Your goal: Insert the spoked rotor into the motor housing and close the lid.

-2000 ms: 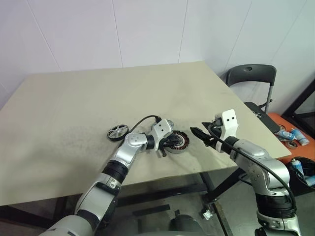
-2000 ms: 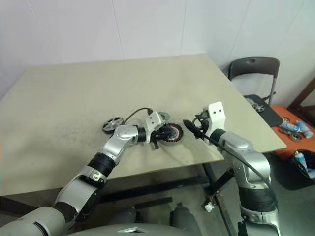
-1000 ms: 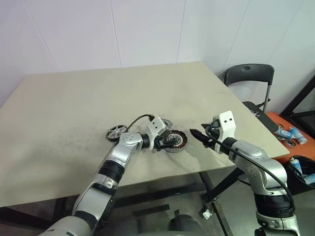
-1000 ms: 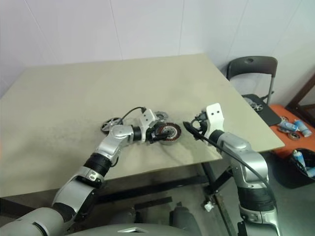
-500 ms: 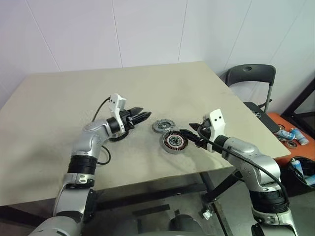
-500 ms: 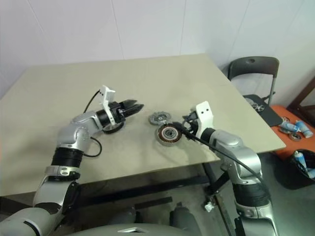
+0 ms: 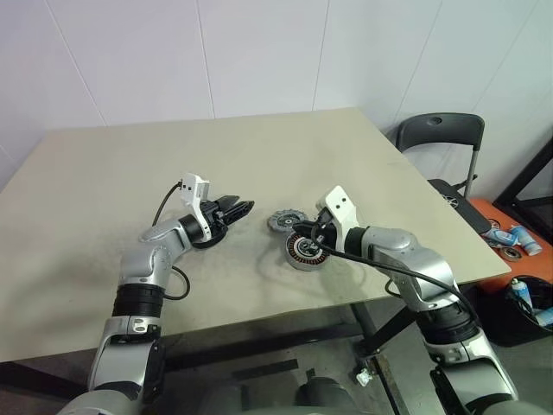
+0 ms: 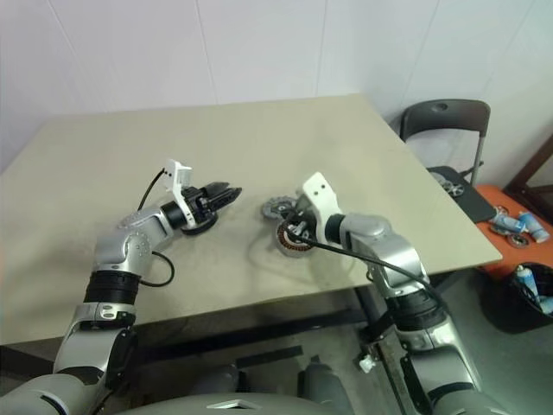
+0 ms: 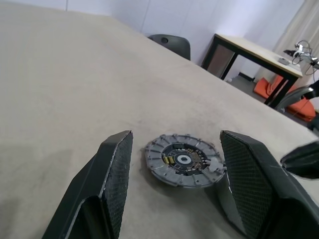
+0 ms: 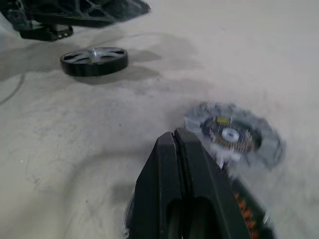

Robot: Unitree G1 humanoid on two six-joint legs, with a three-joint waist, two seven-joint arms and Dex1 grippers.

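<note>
Motor housing (image 7: 304, 250) flat on the table's (image 7: 104, 173) near half, copper windings ringing a silver centre, face up. Lid (image 9: 182, 159) flat just beyond, grey, notched. Spoked rotor (image 10: 93, 60) flat further left, black-rimmed. Right gripper (image 10: 175, 137) pressed shut over the housing. Left gripper (image 7: 242, 207) spread, holding nothing.

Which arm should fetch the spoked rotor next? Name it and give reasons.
Left. The left end effector hangs open right beside the spoked rotor, which lies flat on the table. The right end effector is shut, empty, and over the motor housing, farther from the rotor.
</note>
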